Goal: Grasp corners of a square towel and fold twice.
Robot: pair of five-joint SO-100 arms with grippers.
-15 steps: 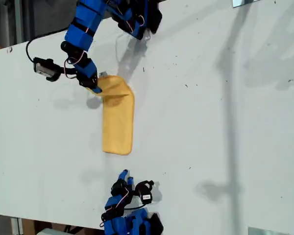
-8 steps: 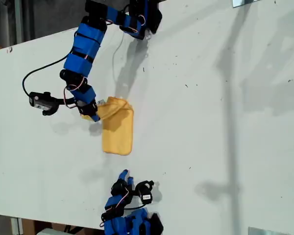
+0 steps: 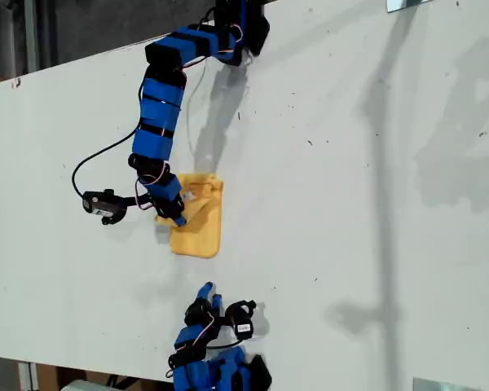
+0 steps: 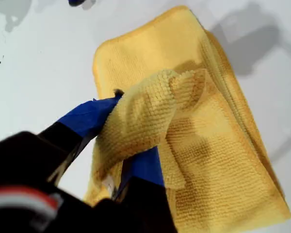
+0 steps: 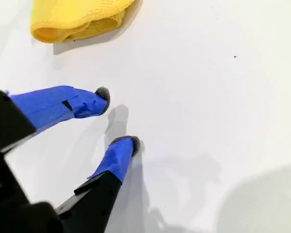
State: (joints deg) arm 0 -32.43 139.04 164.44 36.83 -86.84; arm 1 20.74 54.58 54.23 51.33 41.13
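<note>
Towel [image 3: 199, 218] lies folded on the white, speck-marked surface [image 3: 350, 204]; my first pincer [image 4: 128, 141] clamps a bunched fold of it. My second pincer [image 5: 117, 120] hangs near the towel, jaws apart.

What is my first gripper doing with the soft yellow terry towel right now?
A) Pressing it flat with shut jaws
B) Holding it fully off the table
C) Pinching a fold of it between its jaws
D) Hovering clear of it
C: in the first wrist view my first gripper has a bunched fold of the yellow terry towel between its blue jaws, the rest lying on the white table.
</note>
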